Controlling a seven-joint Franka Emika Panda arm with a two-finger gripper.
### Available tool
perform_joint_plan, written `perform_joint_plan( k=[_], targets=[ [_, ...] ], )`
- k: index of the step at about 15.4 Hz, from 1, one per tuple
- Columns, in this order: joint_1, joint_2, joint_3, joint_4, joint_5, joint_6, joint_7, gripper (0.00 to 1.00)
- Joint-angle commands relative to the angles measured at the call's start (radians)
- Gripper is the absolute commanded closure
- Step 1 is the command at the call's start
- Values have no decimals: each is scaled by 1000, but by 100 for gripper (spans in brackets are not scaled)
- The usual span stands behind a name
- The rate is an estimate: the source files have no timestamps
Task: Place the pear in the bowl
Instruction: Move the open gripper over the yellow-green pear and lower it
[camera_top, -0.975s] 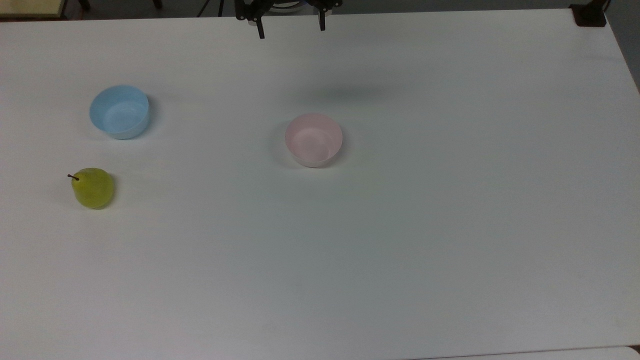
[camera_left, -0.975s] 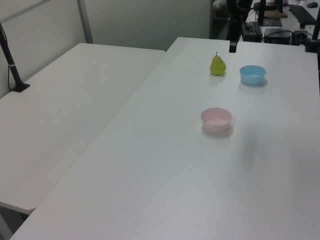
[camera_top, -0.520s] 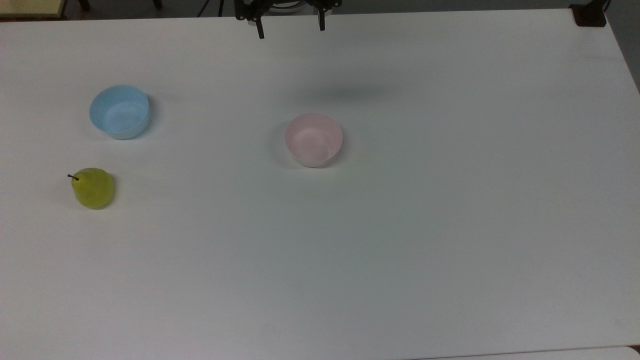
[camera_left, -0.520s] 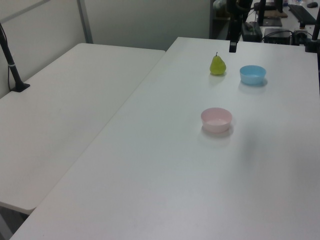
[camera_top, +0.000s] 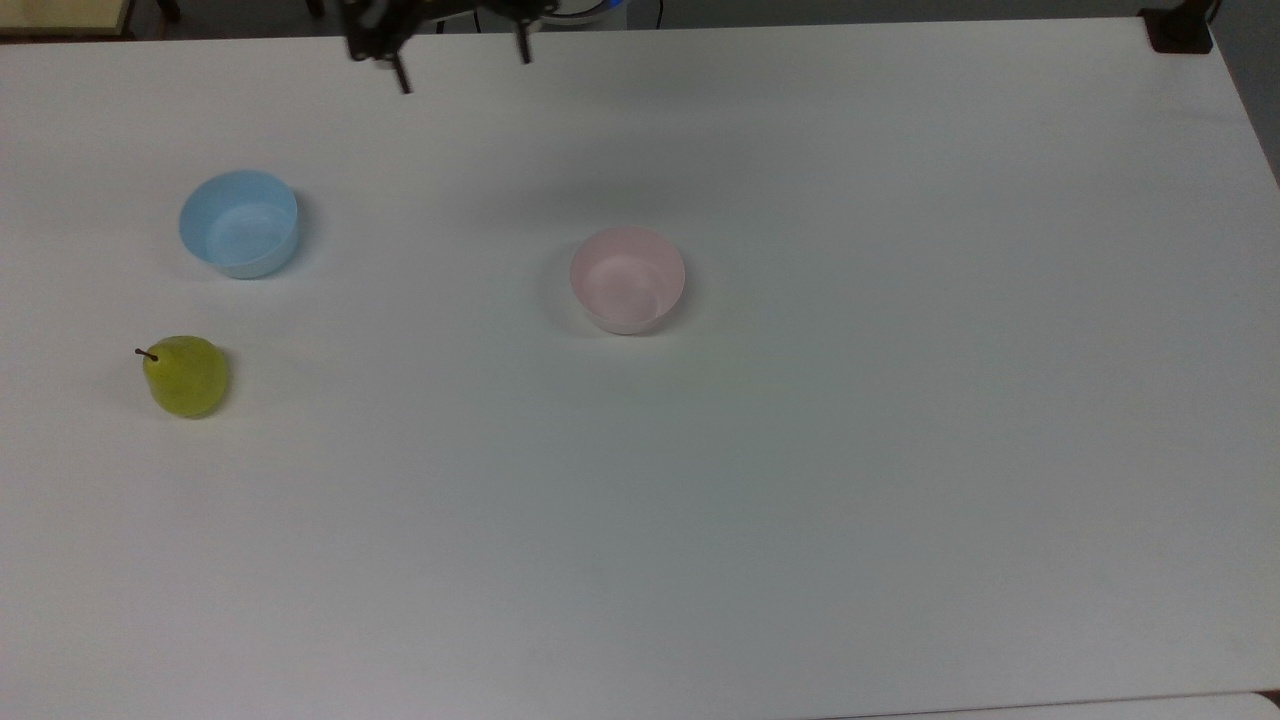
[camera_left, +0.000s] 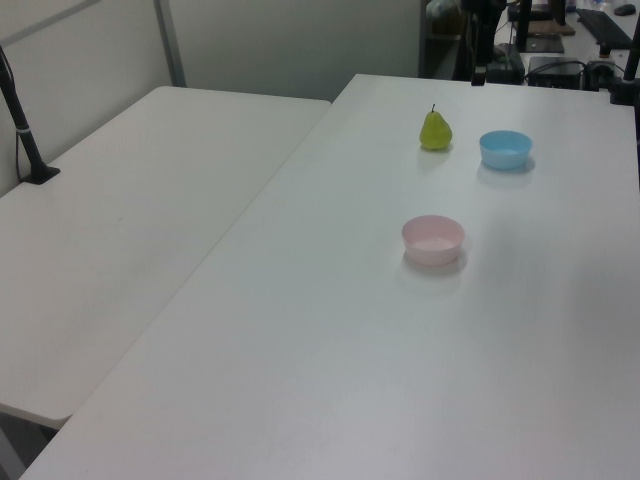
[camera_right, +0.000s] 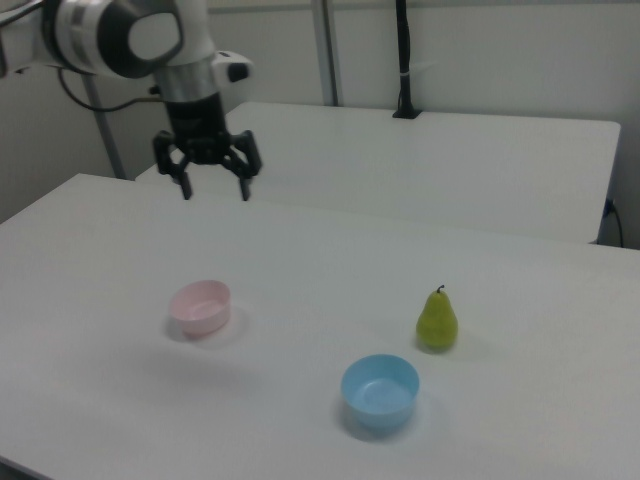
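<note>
In the top view, the pear (camera_top: 186, 376) sits at the left of the frame on the white table (camera_top: 800, 500), upright, its dark stem pointing to the upper left. Just above it in the frame, near but not touching, stands the light blue bowl (camera_top: 239, 223). Further right, near the middle of the frame, is the pale pink bowl (camera_top: 627, 279), with nothing in it and well apart from the pear. At the top edge, between the two bowls across the frame, the pincer (camera_top: 462, 65) hangs over the far part of the table, its two dark fingers spread wide with nothing between them. In the right view the order runs the other way: the pincer (camera_right: 214, 190) is at the upper left, hanging from the arm (camera_right: 130, 38) above the table, fingers pointing down and apart; the pink bowl (camera_right: 200, 306) lies below it at the left, the blue bowl (camera_right: 380, 391) at the lower middle, and the pear (camera_right: 437, 320) just to the upper right of the blue bowl. In the left view the pear (camera_left: 435, 130) stands in the upper right, left of the blue bowl (camera_left: 505, 149).
</note>
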Motion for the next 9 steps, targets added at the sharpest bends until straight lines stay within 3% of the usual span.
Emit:
perform_joint_plan(
  k=[1, 3, 9],
  targets=[
    [-110, 142, 4, 139, -25, 10, -112, 0],
    [-180, 220, 2, 166, -57, 72, -103, 0],
    [-261, 343, -5, 162, -53, 308, -79, 0]
  ],
)
